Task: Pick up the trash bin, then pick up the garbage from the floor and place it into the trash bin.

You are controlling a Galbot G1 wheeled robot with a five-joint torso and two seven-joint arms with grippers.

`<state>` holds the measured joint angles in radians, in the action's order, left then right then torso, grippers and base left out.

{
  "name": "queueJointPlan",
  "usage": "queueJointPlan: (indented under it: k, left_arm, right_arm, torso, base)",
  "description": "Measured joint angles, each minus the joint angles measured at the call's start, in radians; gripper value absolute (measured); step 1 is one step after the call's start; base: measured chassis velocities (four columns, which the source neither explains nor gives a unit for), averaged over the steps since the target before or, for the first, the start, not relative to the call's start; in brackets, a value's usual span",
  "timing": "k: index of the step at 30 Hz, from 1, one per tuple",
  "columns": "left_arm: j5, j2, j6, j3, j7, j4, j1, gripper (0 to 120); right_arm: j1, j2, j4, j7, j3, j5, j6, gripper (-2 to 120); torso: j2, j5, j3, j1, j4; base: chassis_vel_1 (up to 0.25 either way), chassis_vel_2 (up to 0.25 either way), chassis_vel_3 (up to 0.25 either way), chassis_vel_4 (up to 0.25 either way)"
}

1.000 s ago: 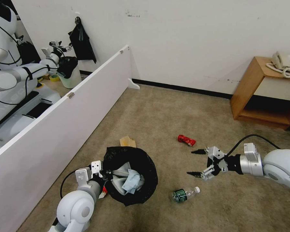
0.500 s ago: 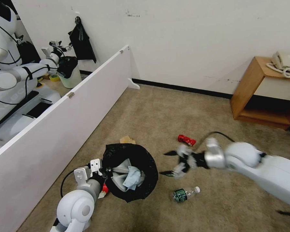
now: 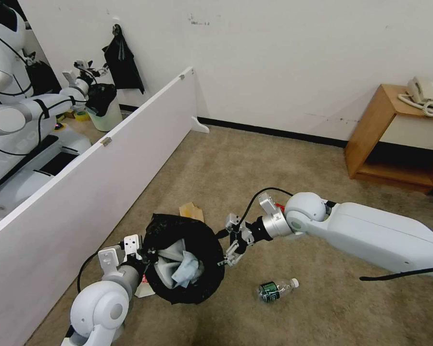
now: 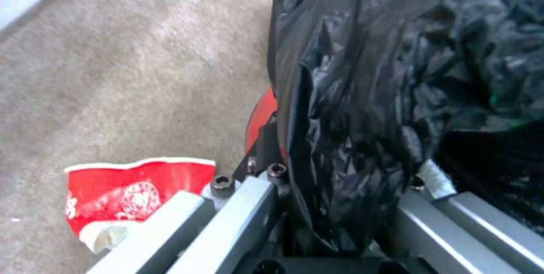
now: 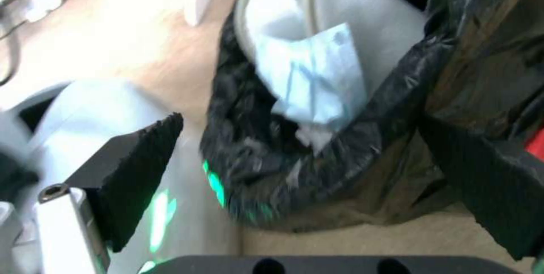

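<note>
The trash bin [image 3: 204, 250], lined with a glossy black bag, hangs tilted at lower centre, and my left gripper [image 3: 145, 262] is shut on its left rim. The left wrist view shows the fingers [image 4: 249, 206] clamping the bag, with the bin's red body [image 4: 262, 114] behind. A light blue cloth [image 3: 187, 270] and a white item lie inside. My right gripper [image 3: 222, 249] is open, right beside the bin's right rim; its wrist view looks into the bin [image 5: 249, 168] at the cloth [image 5: 317, 83]. A clear bottle [image 3: 276, 290], a tan paper bag [image 3: 191, 211] and a red-white cup [image 4: 133, 189] lie on the carpet.
A long white partition board [image 3: 96, 158] runs along the left, with another robot [image 3: 14, 110] and a white bin [image 3: 103, 115] behind it. A wooden side table [image 3: 370, 129] with a phone [image 3: 426, 93] stands at the right wall. Open carpet lies ahead.
My right arm has swung left across the carpet, from near the red can to the bin's right rim, gripper still open. The left arm and bin have shifted slightly left.
</note>
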<state>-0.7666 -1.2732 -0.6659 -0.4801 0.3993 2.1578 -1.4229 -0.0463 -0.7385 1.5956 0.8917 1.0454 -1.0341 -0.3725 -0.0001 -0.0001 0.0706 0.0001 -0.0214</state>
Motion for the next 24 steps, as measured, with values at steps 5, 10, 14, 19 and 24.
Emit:
queueJointPlan:
  k: [5,10,14,19,24]
  left_arm:
    - [0.000,-0.008,0.004,0.000,-0.004,-0.002,0.000,0]
    - [0.007,-0.011,0.033,-0.008,0.003,0.003,0.002,0]
    - [0.007,-0.011,0.028,0.000,-0.001,0.005,-0.004,0]
    - [0.019,-0.010,0.024,0.009,-0.002,-0.001,-0.005,0]
    - [0.018,-0.008,0.020,0.020,-0.003,-0.001,0.000,0]
  right_arm:
    - [-0.033,0.005,-0.030,0.090,0.044,0.038,0.017,100]
    - [-0.016,0.027,-0.031,0.110,0.060,0.050,0.018,100]
    - [0.024,0.053,-0.024,0.097,0.018,0.045,0.018,100]
    - [0.038,0.074,-0.023,0.088,-0.015,0.037,0.023,100]
    - [0.039,0.086,-0.027,0.095,-0.028,0.039,0.031,100]
  torso:
    - [0.000,0.0003,0.000,0.000,0.0006]
    - [0.000,0.0011,0.000,0.000,-0.0014]
    - [0.000,-0.0002,0.000,0.000,-0.0003]
    - [0.000,0.0003,0.000,0.000,0.0003]
    - [0.000,0.0001,0.000,0.000,0.0002]
  base:
    - [0.000,0.000,0.000,0.000]
    - [0.000,0.000,0.000,0.000]
    - [0.000,0.000,0.000,0.000]
    - [0.000,0.000,0.000,0.000]
    - [0.000,0.000,0.000,0.000]
